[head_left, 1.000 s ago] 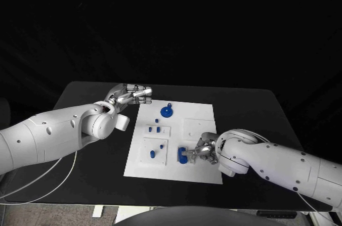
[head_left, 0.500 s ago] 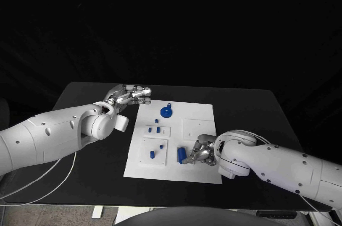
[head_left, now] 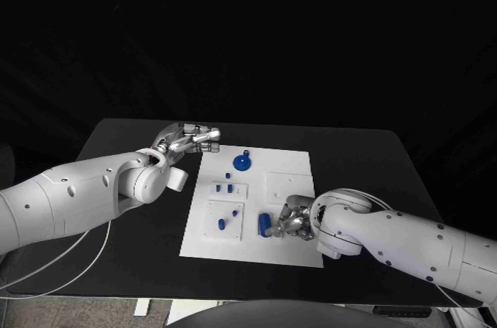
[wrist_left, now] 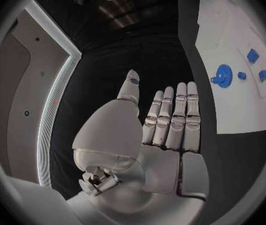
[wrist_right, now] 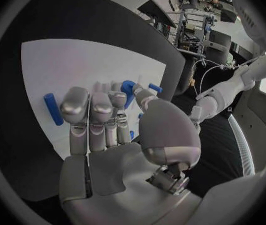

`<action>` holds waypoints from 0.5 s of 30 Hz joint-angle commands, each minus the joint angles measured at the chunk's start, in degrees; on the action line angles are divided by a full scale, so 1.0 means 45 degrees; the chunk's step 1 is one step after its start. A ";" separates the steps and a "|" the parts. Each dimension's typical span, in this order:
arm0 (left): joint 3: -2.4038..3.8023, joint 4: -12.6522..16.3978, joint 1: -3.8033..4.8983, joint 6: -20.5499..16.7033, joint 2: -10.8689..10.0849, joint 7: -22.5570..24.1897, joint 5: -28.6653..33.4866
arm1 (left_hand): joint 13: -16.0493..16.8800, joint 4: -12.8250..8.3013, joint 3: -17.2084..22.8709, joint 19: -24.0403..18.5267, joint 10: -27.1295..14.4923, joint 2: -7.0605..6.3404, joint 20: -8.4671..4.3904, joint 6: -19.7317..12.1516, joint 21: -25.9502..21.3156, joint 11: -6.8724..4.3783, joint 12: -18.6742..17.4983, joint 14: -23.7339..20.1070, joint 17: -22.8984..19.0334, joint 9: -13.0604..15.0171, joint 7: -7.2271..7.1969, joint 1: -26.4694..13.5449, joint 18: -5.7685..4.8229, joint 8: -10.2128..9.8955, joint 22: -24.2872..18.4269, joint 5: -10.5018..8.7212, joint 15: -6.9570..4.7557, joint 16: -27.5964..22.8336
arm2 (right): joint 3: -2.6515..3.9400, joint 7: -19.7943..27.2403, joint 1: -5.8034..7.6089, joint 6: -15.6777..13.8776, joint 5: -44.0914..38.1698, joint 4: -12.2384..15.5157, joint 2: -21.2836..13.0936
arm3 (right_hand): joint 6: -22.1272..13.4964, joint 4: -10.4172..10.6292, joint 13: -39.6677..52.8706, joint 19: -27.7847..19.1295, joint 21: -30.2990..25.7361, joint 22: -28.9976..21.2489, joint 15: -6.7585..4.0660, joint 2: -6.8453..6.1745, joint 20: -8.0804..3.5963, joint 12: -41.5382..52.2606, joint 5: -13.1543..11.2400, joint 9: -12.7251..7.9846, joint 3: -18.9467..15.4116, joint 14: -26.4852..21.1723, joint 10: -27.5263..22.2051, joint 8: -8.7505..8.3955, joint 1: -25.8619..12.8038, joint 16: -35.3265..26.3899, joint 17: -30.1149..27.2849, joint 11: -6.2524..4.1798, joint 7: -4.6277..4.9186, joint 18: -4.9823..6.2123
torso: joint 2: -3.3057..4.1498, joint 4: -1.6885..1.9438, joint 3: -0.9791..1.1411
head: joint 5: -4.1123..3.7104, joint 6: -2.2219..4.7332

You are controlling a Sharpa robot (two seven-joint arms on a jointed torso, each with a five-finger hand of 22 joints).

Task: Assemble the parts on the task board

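R hand (head_left: 294, 221) sits over the near right part of the white task board (head_left: 290, 159), fingers curled in, just beside a blue cylindrical peg (head_left: 265, 224) lying flat on the board. In the right wrist view the peg (wrist_right: 53, 108) lies apart from the fingertips (wrist_right: 77, 105), so nothing is grasped; whether the hand is fully clenched I can't tell for sure. L hand (head_left: 190, 138) hovers off the board's far left corner, fingers straight and together, holding nothing. Other parts: blue gear (head_left: 243, 161) w/ a small knob near the far edge, 2 small blue blocks (head_left: 222, 189) in a raised panel, 2 blue pieces (head_left: 223, 223) in the panel below. Risk, as I judge it: the peg is round and loose, so a glancing finger could roll it toward the near edge instead of pinching it, or the curled fingers could knock the panel nearby.
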 commanded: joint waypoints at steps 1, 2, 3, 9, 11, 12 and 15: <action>-0.0010 0.0014 0.0004 0.0157 0.0032 0.0076 0.0061 | 0.0004 0.0100 0.0016 -0.0008 -0.0059 -0.0004 0.0106 -0.0084 0.0039 0.0001 -0.0010 -0.0086 0.0000 0.0013 0.0011 -0.0192 -0.0018 0.0040 -0.0031 -0.0144 -0.0013 -0.0052 | 0.0001 -0.0030 -0.0053 -0.0083 -0.0274 -0.0179 0.0143 | 0.0024 -0.0080 -0.0020 0.0204 0.0078 0.1468 0.0009 0.0276 0.0030 0.0041 -0.0072 -0.0020 0.0221 0.0070 0.0083 -0.0038 -0.0001 0.0072 0.0019 -0.0022 -0.0055 -0.0084 | 0.0000 0.0005 0.0006 | 0.0002 -0.0002; -0.0012 0.0013 0.0004 0.0158 0.0032 0.0076 0.0061 | 0.0004 0.0123 0.0009 -0.0008 -0.0060 -0.0005 0.0104 -0.0100 0.0039 0.0002 -0.0010 -0.0089 -0.0002 0.0012 0.0009 -0.0219 -0.0019 0.0037 -0.0033 -0.0463 -0.0013 -0.0054 | 0.0001 -0.0033 -0.0058 -0.0092 -0.0280 -0.0200 0.0160 | 0.0024 -0.0080 -0.0020 0.0204 0.0078 0.1468 0.0009 0.0276 0.0030 0.0041 -0.0072 -0.0020 0.0221 0.0070 0.0083 -0.0038 -0.0001 0.0072 0.0019 -0.0022 -0.0055 -0.0084 | 0.0000 0.0008 0.0008 | -0.0002 -0.0008; -0.0016 0.0012 0.0004 0.0162 0.0033 0.0074 0.0062 | 0.0004 0.0142 0.0025 -0.0008 -0.0064 -0.0019 0.0106 -0.0101 0.0040 0.0005 -0.0010 -0.0091 -0.0001 0.0013 0.0011 -0.0225 -0.0019 0.0040 -0.0038 -0.0751 -0.0011 -0.0054 | 0.0001 -0.0040 -0.0071 -0.0114 -0.0292 -0.0248 0.0202 | 0.0023 -0.0185 -0.0019 0.0206 0.0093 0.1471 0.0008 0.0390 0.0027 0.0044 -0.0070 -0.0028 0.0324 0.0074 0.0090 -0.0036 0.0029 0.0089 0.0033 -0.0029 -0.0072 -0.0090 | 0.0000 0.0008 0.0008 | -0.0002 -0.0008; -0.0035 0.0004 0.0004 0.0172 0.0050 0.0056 0.0064 | 0.0004 0.0149 0.0060 -0.0010 -0.0063 -0.0044 0.0107 -0.0098 0.0043 0.0003 -0.0009 -0.0091 0.0000 0.0014 0.0009 -0.0202 -0.0017 0.0042 -0.0047 -0.0786 -0.0011 -0.0054 | 0.0001 -0.0065 -0.0131 -0.0203 -0.0301 -0.0496 0.0399 | 0.0061 -0.1280 -0.0001 0.0201 0.0168 0.1479 -0.0004 0.0805 0.0012 0.0021 -0.0075 -0.0138 0.0741 0.0093 0.0140 -0.0040 -0.1009 0.0139 0.0087 -0.0039 -0.0090 -0.0122 | 0.0007 -0.0002 0.0005 | -0.0017 -0.0007; -0.0041 -0.0002 0.0004 0.0148 0.0061 0.0071 0.0070 | 0.0005 0.0161 0.0090 -0.0012 -0.0062 -0.0051 0.0110 -0.0101 0.0046 0.0005 -0.0009 -0.0098 -0.0001 0.0012 0.0023 -0.0198 -0.0016 0.0039 -0.0059 -0.0802 -0.0008 -0.0055 | 0.0001 -0.0066 -0.0152 -0.0177 -0.0293 -0.0552 0.0442 | 0.0057 -0.1324 0.0000 0.0192 0.0152 0.1470 0.0004 0.0819 0.0009 0.0009 -0.0072 -0.0142 0.0753 0.0082 0.0124 -0.0031 -0.1067 0.0136 0.0090 -0.0031 -0.0066 -0.0117 | 0.0009 -0.0004 0.0006 | -0.0016 -0.0016; -0.0044 -0.0005 0.0004 0.0140 0.0065 0.0077 0.0074 | 0.0005 0.0180 0.0084 -0.0010 -0.0058 -0.0055 0.0109 -0.0097 0.0049 0.0007 -0.0008 -0.0095 0.0000 0.0013 0.0035 -0.0226 -0.0015 0.0041 -0.0061 -0.0840 -0.0009 -0.0053 | 0.0000 -0.0068 -0.0163 -0.0160 -0.0287 -0.0573 0.0459 | 0.0057 -0.1331 0.0000 0.0192 0.0152 0.1470 0.0005 0.0818 0.0010 0.0009 -0.0072 -0.0142 0.0755 0.0081 0.0124 -0.0031 -0.1066 0.0134 0.0089 -0.0031 -0.0066 -0.0117 | 0.0007 -0.0002 0.0006 | -0.0015 -0.0022; -0.0051 -0.0018 0.0004 0.0123 0.0072 0.0089 0.0082 | 0.0005 0.0192 0.0093 -0.0005 -0.0040 -0.0056 0.0108 -0.0044 0.0053 0.0003 -0.0007 -0.0088 0.0000 0.0017 0.0047 -0.0225 -0.0013 0.0048 -0.0066 -0.0873 -0.0012 -0.0054 | 0.0000 -0.0065 -0.0194 -0.0102 -0.0264 -0.0622 0.0500 | 0.0065 -0.1445 0.0004 0.0187 0.0150 0.1469 0.0010 0.0819 0.0018 0.0011 -0.0069 -0.0137 0.0750 0.0074 0.0122 -0.0032 -0.1088 0.0123 0.0082 -0.0030 -0.0071 -0.0115 | 0.0007 -0.0004 0.0007 | -0.0003 -0.0045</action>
